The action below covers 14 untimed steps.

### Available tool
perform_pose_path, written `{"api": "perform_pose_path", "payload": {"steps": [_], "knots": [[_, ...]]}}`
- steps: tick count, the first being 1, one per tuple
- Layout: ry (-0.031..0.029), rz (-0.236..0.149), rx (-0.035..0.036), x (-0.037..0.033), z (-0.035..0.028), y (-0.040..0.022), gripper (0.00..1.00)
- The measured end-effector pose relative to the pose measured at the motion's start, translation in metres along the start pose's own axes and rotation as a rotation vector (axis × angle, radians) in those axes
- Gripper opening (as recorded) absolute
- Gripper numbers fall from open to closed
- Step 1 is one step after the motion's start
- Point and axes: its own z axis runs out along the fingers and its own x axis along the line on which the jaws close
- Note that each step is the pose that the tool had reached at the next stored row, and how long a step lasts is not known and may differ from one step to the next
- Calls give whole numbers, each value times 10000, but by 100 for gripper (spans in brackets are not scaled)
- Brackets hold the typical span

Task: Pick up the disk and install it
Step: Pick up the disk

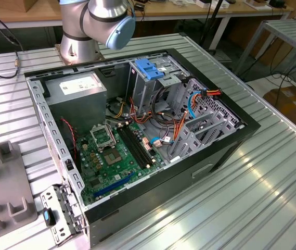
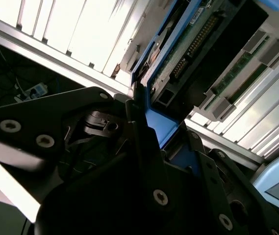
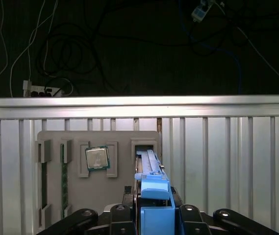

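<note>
Disk [image 3: 154,188] hangs above the grey tray's [image 3: 122,139] end slot, my tool [image 3: 155,211] seemingly clamped on it; a skewed insertion could jam it.

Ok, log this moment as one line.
phase: pick | gripper: shut on disk by its blue rail | disk: held above grey tray slot | install: not yet done

At the middle of the exterior view stands one open black computer case [image 1: 210,156], and in it are one green circuit board [image 1: 111,156], one grey metal power-supply box [image 1: 80,88] and one blue plastic latch [image 1: 150,67]. In the first wrist view, one flat grey plastic tray [image 3: 119,188] carries one square silver processor chip [image 3: 97,158] and two narrow green memory sticks [image 3: 43,186]; there is also one dark flat disk with blue side rails [image 3: 151,171].
</note>
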Motion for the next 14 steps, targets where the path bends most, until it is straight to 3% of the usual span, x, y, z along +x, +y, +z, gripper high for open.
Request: {"api": "perform_pose_path", "payload": {"steps": [14], "knots": [[0,0,-2,0,-35,0,37]]}}
